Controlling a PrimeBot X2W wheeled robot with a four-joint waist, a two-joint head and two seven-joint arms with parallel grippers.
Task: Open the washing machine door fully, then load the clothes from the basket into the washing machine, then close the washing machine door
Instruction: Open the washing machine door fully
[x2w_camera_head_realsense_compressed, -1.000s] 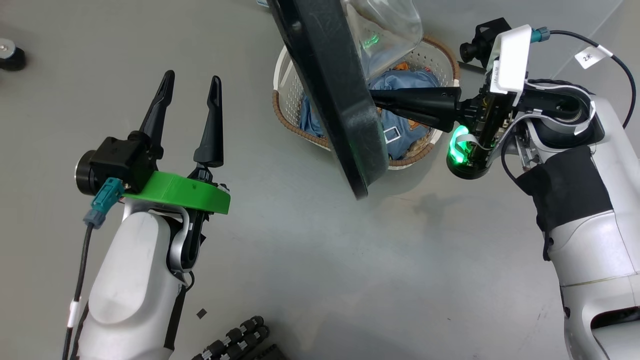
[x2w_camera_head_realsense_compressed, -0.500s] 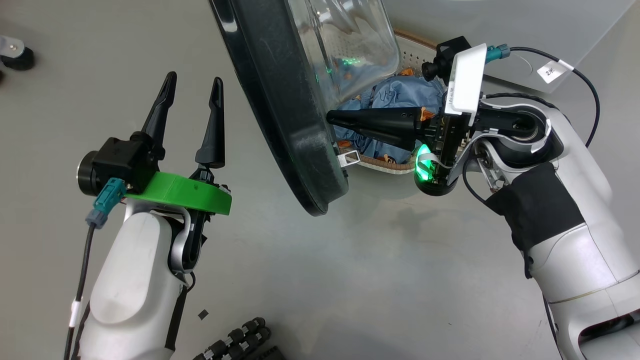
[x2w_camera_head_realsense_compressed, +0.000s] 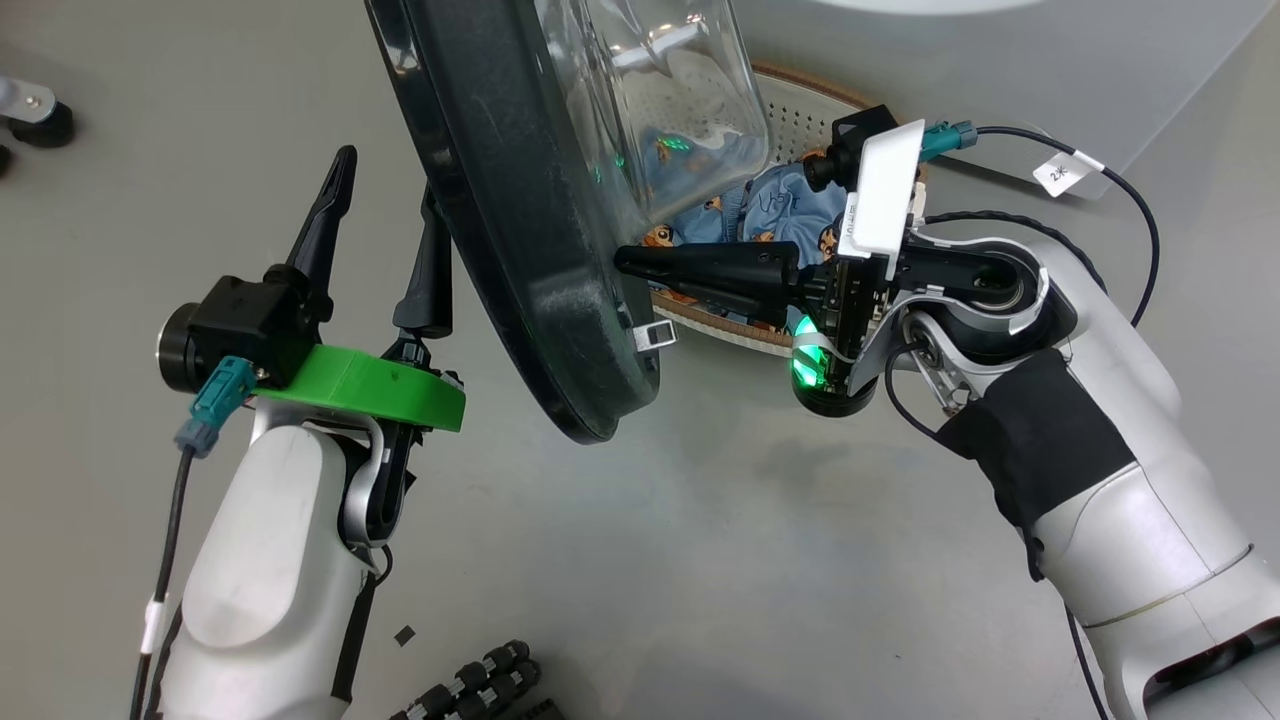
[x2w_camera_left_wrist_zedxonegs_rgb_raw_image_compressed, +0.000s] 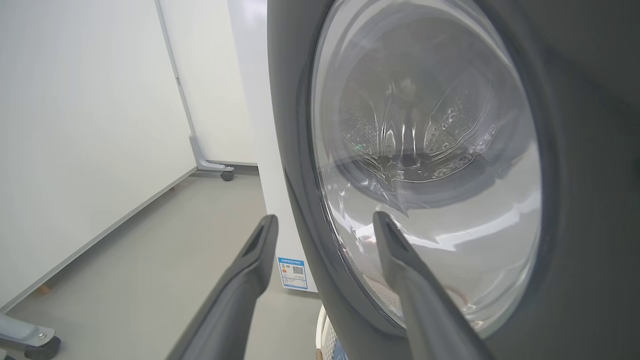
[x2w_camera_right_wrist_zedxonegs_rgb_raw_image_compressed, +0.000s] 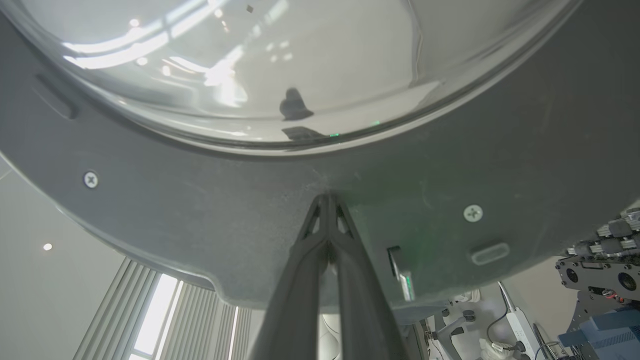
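Washing machine door (x2w_camera_head_realsense_compressed: 520, 250): likely stiff, heavy, hinged; push on inner rim, not glass, where clenched right gripper (x2w_camera_head_realsense_compressed: 625, 262) touches; left gripper (x2w_camera_head_realsense_compressed: 388, 180) splayed, empty.

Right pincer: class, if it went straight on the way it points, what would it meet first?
The washing machine door: the shut right pincer points at its dark inner rim beside the glass bowl, tips apparently touching it.
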